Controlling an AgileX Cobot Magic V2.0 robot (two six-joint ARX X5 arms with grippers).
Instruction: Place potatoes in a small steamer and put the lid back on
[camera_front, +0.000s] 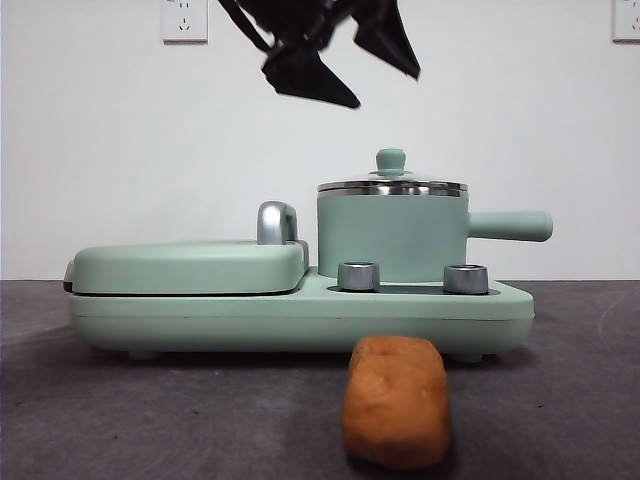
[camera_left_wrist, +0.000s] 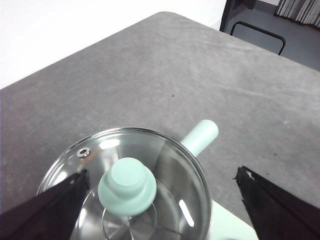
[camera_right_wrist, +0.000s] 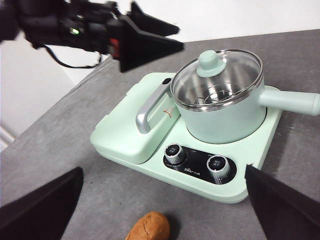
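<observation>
- My left gripper (camera_left_wrist: 160, 200) hangs spread wide above the lid (camera_left_wrist: 125, 190), its knob (camera_left_wrist: 127, 185) still below my jaws, nothing gripped.
- The lid sits on the small steamer (camera_front: 392, 238), on the appliance base (camera_front: 300, 315) toward the far edge of the table (camera_front: 560, 400).
- The potato (camera_front: 396, 400) lies at the near edge, in front of the base.
- My right gripper (camera_right_wrist: 160, 210) waits spread and empty over it.
- Step in hand, I judge: lid removal; next, descend and close on the knob.

White wall (camera_front: 120, 150) behind grey table (camera_front: 580, 400). Two white sockets on wall above table: one (camera_front: 184, 20) upper left, one (camera_front: 627, 20) at right edge. Black metal frame (camera_left_wrist: 257, 32) on floor beyond table's far corner.
</observation>
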